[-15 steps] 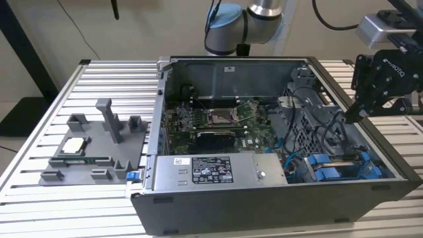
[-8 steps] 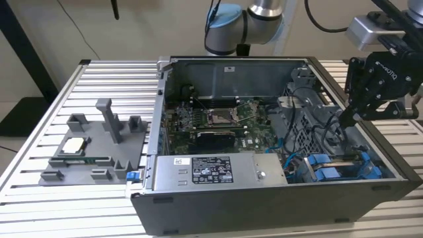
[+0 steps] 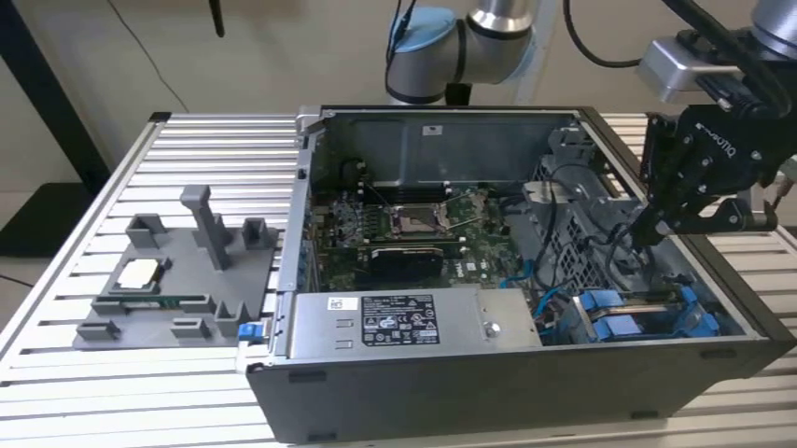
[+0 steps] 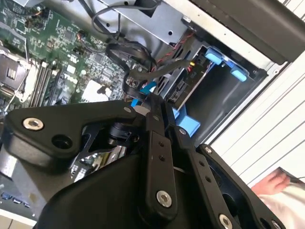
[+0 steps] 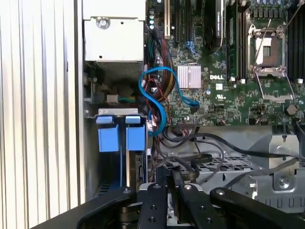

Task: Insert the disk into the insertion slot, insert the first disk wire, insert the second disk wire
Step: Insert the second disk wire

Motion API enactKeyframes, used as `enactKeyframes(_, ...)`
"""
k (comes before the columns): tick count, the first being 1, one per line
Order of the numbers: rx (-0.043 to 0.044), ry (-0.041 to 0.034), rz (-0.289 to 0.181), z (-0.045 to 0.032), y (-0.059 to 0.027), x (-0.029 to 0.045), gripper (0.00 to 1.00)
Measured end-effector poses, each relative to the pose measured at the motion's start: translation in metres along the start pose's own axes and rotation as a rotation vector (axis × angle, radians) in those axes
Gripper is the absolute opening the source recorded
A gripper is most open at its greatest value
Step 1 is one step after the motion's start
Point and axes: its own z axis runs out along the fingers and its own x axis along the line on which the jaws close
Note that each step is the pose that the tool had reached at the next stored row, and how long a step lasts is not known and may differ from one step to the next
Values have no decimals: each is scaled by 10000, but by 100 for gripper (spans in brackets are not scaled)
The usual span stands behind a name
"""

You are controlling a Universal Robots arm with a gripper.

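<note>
My gripper (image 3: 656, 227) reaches down into the open computer case (image 3: 373, 392), over the drive bay on the exterior view's right. In the second wrist view its black fingers (image 4: 153, 124) are pressed together, and a black disk wire (image 4: 143, 91) runs out from between the tips. The disk's blue carrier (image 3: 622, 322) sits in the insertion slot of the bay; its blue tabs (image 5: 121, 136) show in both wrist views (image 4: 224, 62). The silver body of the disk is mostly hidden. A bundle of black wires (image 4: 128, 52) lies just beyond the fingertips.
The grey power-supply box (image 3: 398, 322) lies along the case's front, with the green motherboard (image 3: 398, 224) behind it. A grey fixture (image 3: 174, 280) with small parts stands on the slatted table at the exterior view's left. A person's hand (image 4: 274, 183) rests on the table beside the case.
</note>
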Motion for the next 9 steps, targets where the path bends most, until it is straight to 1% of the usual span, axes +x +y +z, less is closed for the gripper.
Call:
enactKeyframes(4,0,5,-45,21,46,13,16)
enactKeyframes(6,52,4,-83,33,62,21,16)
enactKeyframes(7,106,5,-106,37,69,24,16)
enactKeyframes(8,141,4,-120,38,71,25,16)
enactKeyframes(9,141,5,-120,38,71,25,16)
